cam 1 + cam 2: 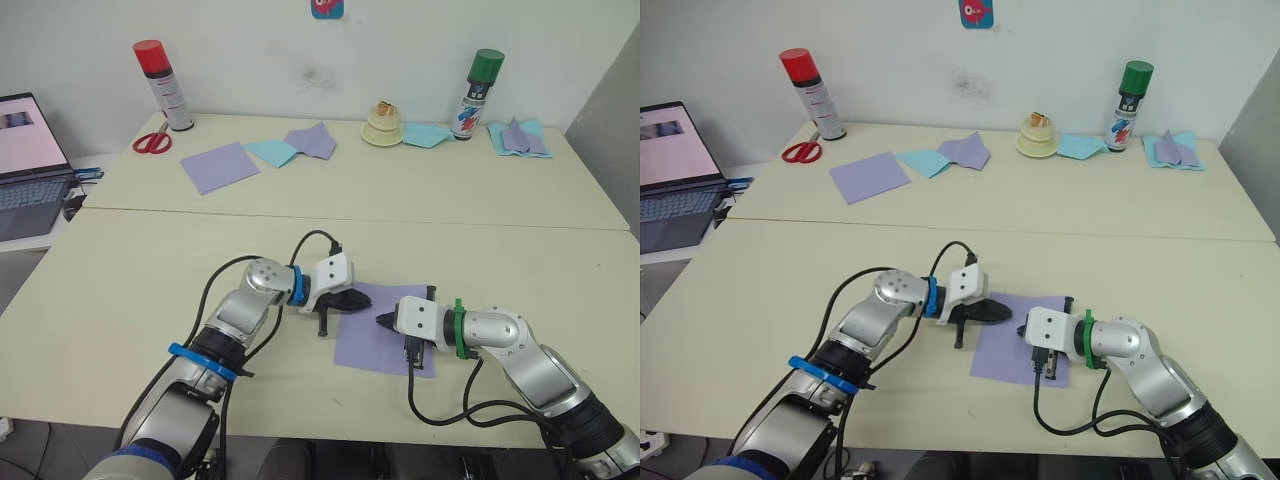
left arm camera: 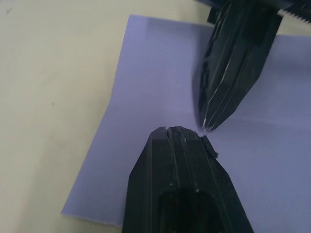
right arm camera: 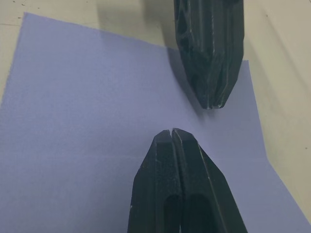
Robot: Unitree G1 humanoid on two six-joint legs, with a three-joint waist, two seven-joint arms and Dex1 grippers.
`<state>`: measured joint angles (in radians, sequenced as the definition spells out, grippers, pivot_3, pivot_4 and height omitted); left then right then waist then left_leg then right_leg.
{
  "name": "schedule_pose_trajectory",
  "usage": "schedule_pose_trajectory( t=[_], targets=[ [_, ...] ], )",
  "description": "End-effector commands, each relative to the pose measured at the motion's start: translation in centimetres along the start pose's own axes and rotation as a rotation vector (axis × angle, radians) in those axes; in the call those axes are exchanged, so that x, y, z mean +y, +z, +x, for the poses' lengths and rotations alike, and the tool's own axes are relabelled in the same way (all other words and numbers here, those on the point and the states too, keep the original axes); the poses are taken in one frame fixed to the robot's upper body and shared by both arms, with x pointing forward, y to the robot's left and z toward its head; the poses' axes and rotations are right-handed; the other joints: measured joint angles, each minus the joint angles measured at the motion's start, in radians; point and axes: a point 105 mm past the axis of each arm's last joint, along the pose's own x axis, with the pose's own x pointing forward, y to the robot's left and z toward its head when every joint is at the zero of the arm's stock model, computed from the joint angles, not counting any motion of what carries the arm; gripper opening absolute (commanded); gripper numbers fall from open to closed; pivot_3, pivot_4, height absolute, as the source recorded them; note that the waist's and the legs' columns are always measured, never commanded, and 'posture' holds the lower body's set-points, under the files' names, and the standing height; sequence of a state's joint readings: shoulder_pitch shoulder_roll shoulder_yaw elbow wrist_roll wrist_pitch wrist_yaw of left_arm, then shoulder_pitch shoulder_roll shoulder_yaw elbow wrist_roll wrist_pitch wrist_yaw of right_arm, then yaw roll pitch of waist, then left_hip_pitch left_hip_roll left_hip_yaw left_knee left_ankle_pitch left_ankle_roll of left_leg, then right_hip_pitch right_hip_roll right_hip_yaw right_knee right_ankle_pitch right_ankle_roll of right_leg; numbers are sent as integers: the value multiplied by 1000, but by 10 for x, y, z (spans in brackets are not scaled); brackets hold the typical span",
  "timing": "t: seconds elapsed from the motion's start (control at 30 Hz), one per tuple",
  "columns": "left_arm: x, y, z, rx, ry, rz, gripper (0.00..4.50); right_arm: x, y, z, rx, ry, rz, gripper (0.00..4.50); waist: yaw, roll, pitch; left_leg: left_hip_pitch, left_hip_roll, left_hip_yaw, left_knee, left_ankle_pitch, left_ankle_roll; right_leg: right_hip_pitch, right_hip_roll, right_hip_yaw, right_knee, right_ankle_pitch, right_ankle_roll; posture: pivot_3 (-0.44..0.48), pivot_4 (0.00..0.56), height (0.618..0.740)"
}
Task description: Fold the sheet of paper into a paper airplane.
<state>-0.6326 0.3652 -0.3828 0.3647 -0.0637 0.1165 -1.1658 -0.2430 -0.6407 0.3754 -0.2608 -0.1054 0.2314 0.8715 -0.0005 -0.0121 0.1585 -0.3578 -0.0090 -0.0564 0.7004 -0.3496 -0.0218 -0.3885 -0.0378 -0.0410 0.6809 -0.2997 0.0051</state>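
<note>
The sheet of paper (image 1: 372,340) is lavender and lies flat on the near table as a plain rectangle; a paper airplane is out of view. My left gripper (image 1: 365,299) is shut, its tip over the sheet's far left part. From the right, my right gripper (image 1: 382,322) points at it, also shut, tip over the sheet's middle. The two tips nearly meet, with nothing held between either pair of fingers. In the left wrist view my left gripper (image 2: 177,131) faces the right gripper (image 2: 206,127) above the sheet (image 2: 146,73). In the right wrist view the right gripper (image 3: 172,132) faces the left gripper (image 3: 214,104).
On the far table stand a red spray can (image 1: 163,85), red scissors (image 1: 152,141), a smaller lavender sheet (image 1: 220,166), light-blue and lavender folded pieces (image 1: 300,147), a cream cake-like ornament (image 1: 382,125), a green spray can (image 1: 478,95) and more folded pieces (image 1: 518,138). A laptop (image 1: 30,160) sits far left.
</note>
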Motion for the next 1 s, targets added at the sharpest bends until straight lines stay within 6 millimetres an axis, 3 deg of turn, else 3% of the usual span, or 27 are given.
schedule_pose_trajectory(
  t=[0.03,0.2,0.4,0.5,0.67,1.0],
  targets=[
    [2,-4,4,12,7,11,0,2,-3,0,15,8,-1,33,0,0,0,0,0,0,0,0,0,0,0,0,0,0,0,0,150,717],
    [-4,-14,6,39,-22,16,0,-13,12,-10,-61,-76,23,33,2,0,0,0,0,0,1,0,0,0,0,0,0,0,0,0,150,717],
    [-9,-18,8,45,-30,12,0,-35,24,-45,-173,-255,200,33,3,0,0,0,0,-1,1,0,0,0,0,0,0,0,0,0,150,717],
    [-11,-18,10,49,-33,15,0,-41,21,-63,-224,-356,380,593,3,0,0,0,0,-1,1,0,0,0,0,0,0,0,0,0,150,717],
    [-12,-18,13,51,-35,19,0,-38,6,-73,-204,-457,624,2322,3,1,0,0,0,0,1,0,0,1,0,0,1,0,0,0,150,717],
    [-12,-18,16,49,-37,14,0,-45,-9,-67,-245,-526,1053,2322,5,3,-2,0,-1,-1,1,0,0,1,-1,1,1,0,0,0,150,717]
  ],
)
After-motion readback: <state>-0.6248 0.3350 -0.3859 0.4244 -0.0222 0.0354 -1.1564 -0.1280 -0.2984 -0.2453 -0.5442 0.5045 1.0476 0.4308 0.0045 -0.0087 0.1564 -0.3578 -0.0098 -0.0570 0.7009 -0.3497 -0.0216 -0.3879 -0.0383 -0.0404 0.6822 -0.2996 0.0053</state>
